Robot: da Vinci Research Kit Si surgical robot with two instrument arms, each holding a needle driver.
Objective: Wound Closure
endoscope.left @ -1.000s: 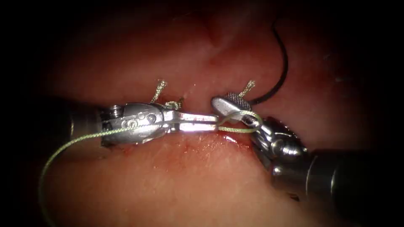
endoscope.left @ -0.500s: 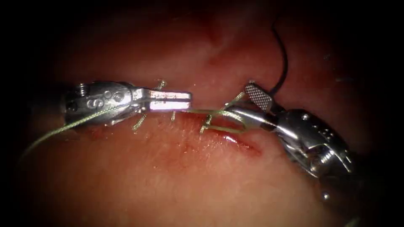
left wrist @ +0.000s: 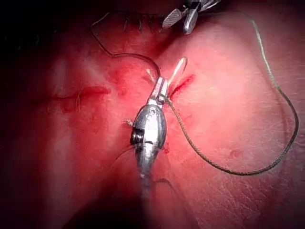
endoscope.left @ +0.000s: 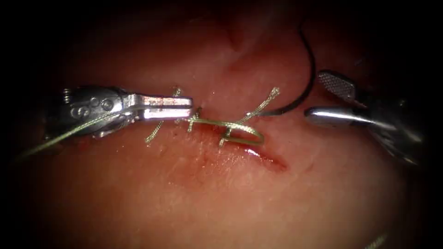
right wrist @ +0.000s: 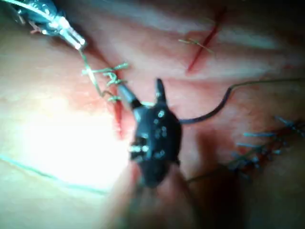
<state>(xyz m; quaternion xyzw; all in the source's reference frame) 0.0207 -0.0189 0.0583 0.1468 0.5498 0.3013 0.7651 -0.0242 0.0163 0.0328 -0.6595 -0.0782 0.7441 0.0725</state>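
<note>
At 9 o'clock, the left tool (endoscope.left: 190, 107) pinches thread (endoscope.left: 226, 124); at 3 o'clock, the right tool (endoscope.left: 314, 94) gapes empty; the needle (endoscope.left: 308, 78) lies on tissue (endoscope.left: 221, 193).

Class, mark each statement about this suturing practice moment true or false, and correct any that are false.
1. The right hand is open and holds nothing. True.
2. The left hand is shut on the thread. True.
3. The needle is held by the left hand. False: it lies on the tissue, right of the cut; neither hand holds it.
4. The thread forms a loop on the tissue by the cut. True.
5. The right hand grips the tissue. False: its jaws are clear of it.
</note>
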